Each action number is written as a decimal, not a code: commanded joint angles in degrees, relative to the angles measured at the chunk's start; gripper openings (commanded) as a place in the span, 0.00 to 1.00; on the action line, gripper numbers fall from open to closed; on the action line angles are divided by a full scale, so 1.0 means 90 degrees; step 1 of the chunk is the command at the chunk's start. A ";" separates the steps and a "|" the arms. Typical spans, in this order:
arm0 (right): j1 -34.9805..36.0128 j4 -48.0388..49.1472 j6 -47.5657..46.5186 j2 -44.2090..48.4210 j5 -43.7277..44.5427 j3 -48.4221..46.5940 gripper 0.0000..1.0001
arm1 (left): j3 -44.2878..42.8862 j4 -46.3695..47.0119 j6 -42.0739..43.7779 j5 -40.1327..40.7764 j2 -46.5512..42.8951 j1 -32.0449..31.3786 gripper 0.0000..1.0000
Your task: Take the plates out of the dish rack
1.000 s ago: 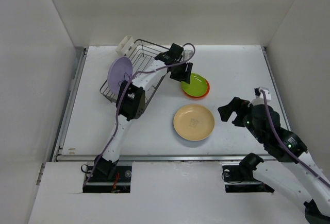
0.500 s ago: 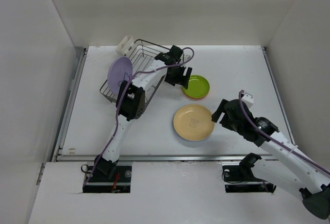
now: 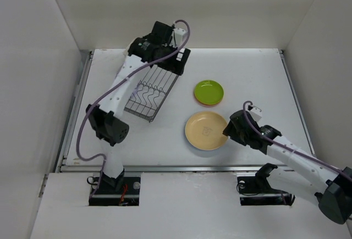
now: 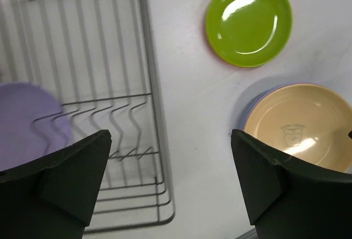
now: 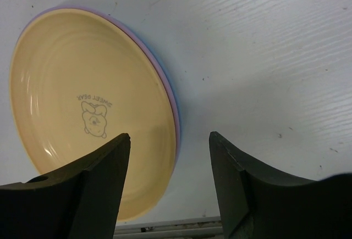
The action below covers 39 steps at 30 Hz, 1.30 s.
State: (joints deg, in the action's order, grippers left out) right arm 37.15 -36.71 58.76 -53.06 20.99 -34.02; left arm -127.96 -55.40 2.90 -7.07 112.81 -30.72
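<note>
While the left gripper (image 4: 170,140) hangs open over the dish rack (image 4: 146,57), the lavender plate (image 4: 25,121) lies beside one finger.

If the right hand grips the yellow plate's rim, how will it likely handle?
The yellow plate looks glossy and rigid: probably stiff, maybe slippery. It lies nested on a lavender-edged plate, which might lift or slide along.

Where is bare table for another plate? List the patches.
Free: the table right of the lime-green plate, to its far edge; the near strip between the dish rack and the cream-yellow plate. Crowded: the gap between the plates, right gripper alongside.
</note>
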 commanded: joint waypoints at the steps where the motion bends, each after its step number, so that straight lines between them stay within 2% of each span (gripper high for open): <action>1: -0.0016 0.0680 0.0053 -0.0275 -0.0047 0.0010 0.65 | 0.0418 -0.0466 0.0401 0.0892 -0.0649 0.0433 0.89; 3: -0.0016 0.0749 0.0053 -0.0608 -0.0047 0.0011 0.65 | 0.0682 -0.0466 0.0537 0.1116 -0.0815 0.0619 0.92; 7: -0.0016 0.0807 0.0053 -0.0921 0.0186 -0.0048 0.62 | 0.0936 -0.0466 0.0907 0.2188 -0.0894 0.1117 0.92; 10: -0.0016 0.0866 0.0111 -0.1097 0.0304 -0.0048 0.61 | 0.1141 -0.0388 0.1220 0.2639 -0.0894 0.1333 0.92; 14: -0.0016 0.1012 0.0111 -0.1234 0.0362 -0.0048 0.58 | 0.1405 -0.0261 0.1465 0.3108 -0.0836 0.1703 0.88; 19: -0.0016 0.1236 0.0111 -0.1486 0.0363 0.0011 0.56 | 0.1737 -0.0066 0.1612 0.3266 -0.0777 0.1861 0.87; 26: -0.0016 0.1237 0.0111 -0.1663 0.0421 0.0011 0.53 | 0.1922 0.0051 0.1728 0.3208 -0.0650 0.1939 0.79; 31: -0.0016 0.1237 0.0111 -0.1663 0.0421 0.0011 0.53 | 0.1806 0.0227 0.1797 0.3354 -0.0280 0.2075 0.61; 36: 0.0043 0.1237 0.0111 -0.1508 0.0421 0.0011 0.53 | 0.1474 0.0285 0.1739 0.3354 0.0218 0.2202 0.38; 39: 0.0101 0.1091 0.0111 -0.1293 0.0490 0.0011 0.54 | 0.1474 0.0441 0.1739 0.3354 0.0277 0.2202 0.31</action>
State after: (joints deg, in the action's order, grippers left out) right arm 37.23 -27.66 59.18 -66.65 23.59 -33.89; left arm -112.20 -52.75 18.85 22.74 115.92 -11.09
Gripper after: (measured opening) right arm 0.536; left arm 0.324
